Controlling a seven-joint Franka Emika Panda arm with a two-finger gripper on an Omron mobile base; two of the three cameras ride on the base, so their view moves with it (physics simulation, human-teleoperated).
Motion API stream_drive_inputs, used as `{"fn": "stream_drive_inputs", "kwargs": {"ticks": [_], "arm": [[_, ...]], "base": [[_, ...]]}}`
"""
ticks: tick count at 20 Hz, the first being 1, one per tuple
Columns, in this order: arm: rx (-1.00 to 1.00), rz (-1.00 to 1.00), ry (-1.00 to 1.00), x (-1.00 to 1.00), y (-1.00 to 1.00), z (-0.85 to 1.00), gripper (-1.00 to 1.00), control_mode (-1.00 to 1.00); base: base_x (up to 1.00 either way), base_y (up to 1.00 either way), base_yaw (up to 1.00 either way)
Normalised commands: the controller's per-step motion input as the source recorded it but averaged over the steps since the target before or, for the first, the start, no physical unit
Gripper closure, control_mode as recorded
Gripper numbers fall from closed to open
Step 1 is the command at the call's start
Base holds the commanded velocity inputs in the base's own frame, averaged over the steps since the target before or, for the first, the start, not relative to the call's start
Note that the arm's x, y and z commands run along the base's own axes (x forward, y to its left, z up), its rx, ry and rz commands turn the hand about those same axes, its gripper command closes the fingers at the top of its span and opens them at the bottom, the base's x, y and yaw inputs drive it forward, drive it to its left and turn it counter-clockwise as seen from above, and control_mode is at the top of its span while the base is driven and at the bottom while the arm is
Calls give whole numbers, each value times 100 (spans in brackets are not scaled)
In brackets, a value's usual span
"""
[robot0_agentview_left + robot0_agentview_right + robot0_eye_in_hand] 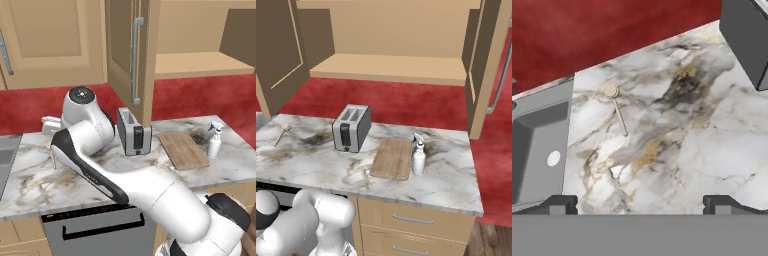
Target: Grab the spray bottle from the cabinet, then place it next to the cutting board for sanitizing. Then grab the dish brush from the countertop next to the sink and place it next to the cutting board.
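Gripper: I am looking down along the gripper (640,202) in the hand view — its two dark tips are standing wide apart at the bottom edge, spread, with nothing between them.
Below the gripper: I am hovering over bare marble of the counter (677,150), well above it as far as I can judge.
Dish brush: the dish brush (616,107) is lying flat ahead of the tips, round head toward the red wall, slim handle running back toward me; it is just beside the sink (537,145), not touching its edge.
Step in hand: I judge that I am lining up for the brush pick — the bottle half looks done.
How I am planning it: I am aiming to centre the tips over the mid-handle, turn the wrist so the jaws close across the handle and not along it, then descend straight; the handle is thin and flat on stone, so I expect to need the tips almost on the surface.
Risk: a skewed close could roll the brush toward the basin.
Farther out: the spray bottle (418,157) is standing upright just beside the cutting board (392,158), right of the toaster (351,128).
Cabinet: the cabinet (391,67) is hanging open, shelf bare.
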Motion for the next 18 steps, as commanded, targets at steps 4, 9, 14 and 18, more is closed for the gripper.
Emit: {"fn": "stream_drive_inputs", "kwargs": {"ticks": [4, 9, 14, 18], "arm": [[0, 0, 12, 81, 41, -39, -100, -100], [-3, 0, 11, 56, 47, -24, -100, -100], [-11, -1, 7, 32, 44, -14, -100, -100], [-14, -12, 0, 3, 44, -14, -100, -100]], "base": [[0, 0, 0], [0, 0, 0], [0, 0, 0], [0, 0, 0]]}}
